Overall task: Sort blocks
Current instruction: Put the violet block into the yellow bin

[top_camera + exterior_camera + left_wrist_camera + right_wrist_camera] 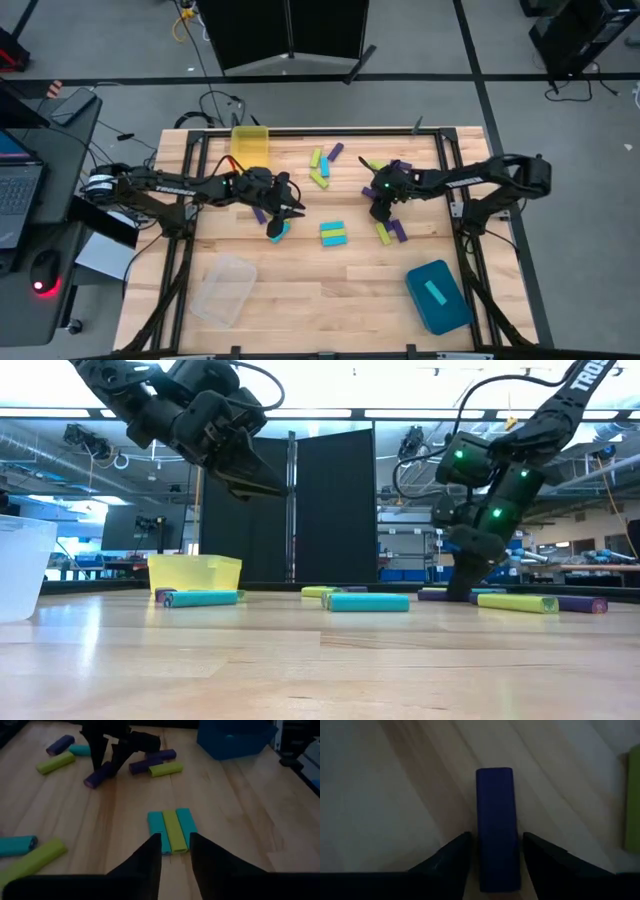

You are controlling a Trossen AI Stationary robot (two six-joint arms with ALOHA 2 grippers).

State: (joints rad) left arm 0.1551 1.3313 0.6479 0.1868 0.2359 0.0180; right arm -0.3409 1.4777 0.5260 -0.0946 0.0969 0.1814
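Purple, yellow-green and cyan blocks lie scattered flat on the wooden table. My right gripper (382, 212) points steeply down, open, at the table top. Its fingers stand on either side of a purple block (495, 815) lying flat, with a slim gap on each side. My left gripper (292, 207) hovers open well above the table (268, 482) with nothing between its fingers. Ahead of it, two cyan blocks and a yellow-green one lie side by side (173, 827). A cyan block (278, 230) and a purple one (258, 214) lie under the left arm.
A yellow bin (251, 145) stands at the far left, a clear bin (222, 288) at the near left, and a teal bin (438, 297) holding a cyan block at the near right. More blocks (390, 232) lie at the far middle (322, 165) and beside my right gripper.
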